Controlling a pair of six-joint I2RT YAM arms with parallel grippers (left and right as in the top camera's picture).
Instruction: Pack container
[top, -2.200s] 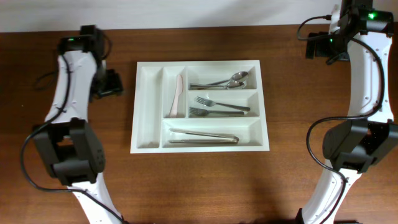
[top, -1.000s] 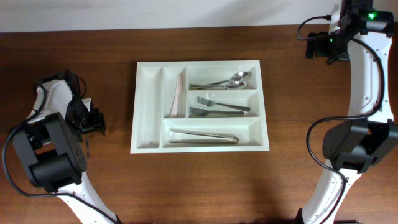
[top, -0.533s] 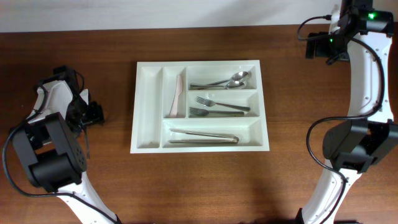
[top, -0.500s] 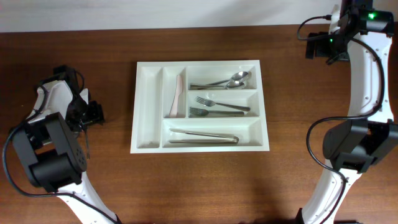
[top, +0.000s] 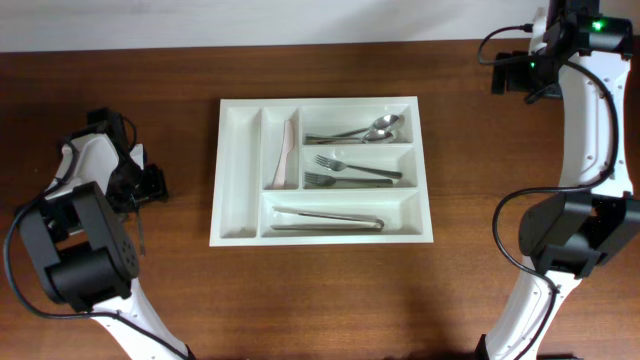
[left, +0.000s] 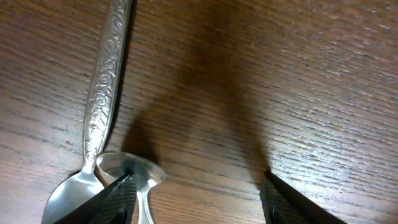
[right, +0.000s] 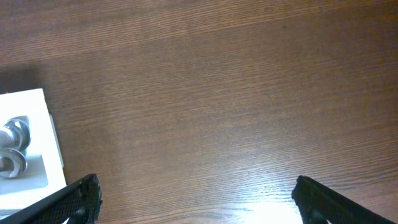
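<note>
The white cutlery tray (top: 320, 101) lies mid-table and holds a pale knife (top: 285, 155), spoons (top: 365, 130), forks (top: 345, 172) and tongs (top: 325, 220). My left gripper (top: 150, 185) is low over the table, left of the tray. In the left wrist view it is open (left: 202, 205). An ornate-handled spoon (left: 109, 74) lies on the wood there. A second spoon's bowl (left: 134, 171) lies at the left fingertip, not gripped. My right gripper (top: 510, 75) is open (right: 199, 199) and empty at the far right, over bare wood.
The tray's corner (right: 37, 124) with spoon bowls (right: 12, 149) shows at the left edge of the right wrist view. The tray's far-left slot (top: 238, 170) holds nothing. The table's far edge meets a white wall.
My left gripper has moved from the tray's upper left corner to the left and nearer the front, down to the spoons on the table. The right arm has not moved.
</note>
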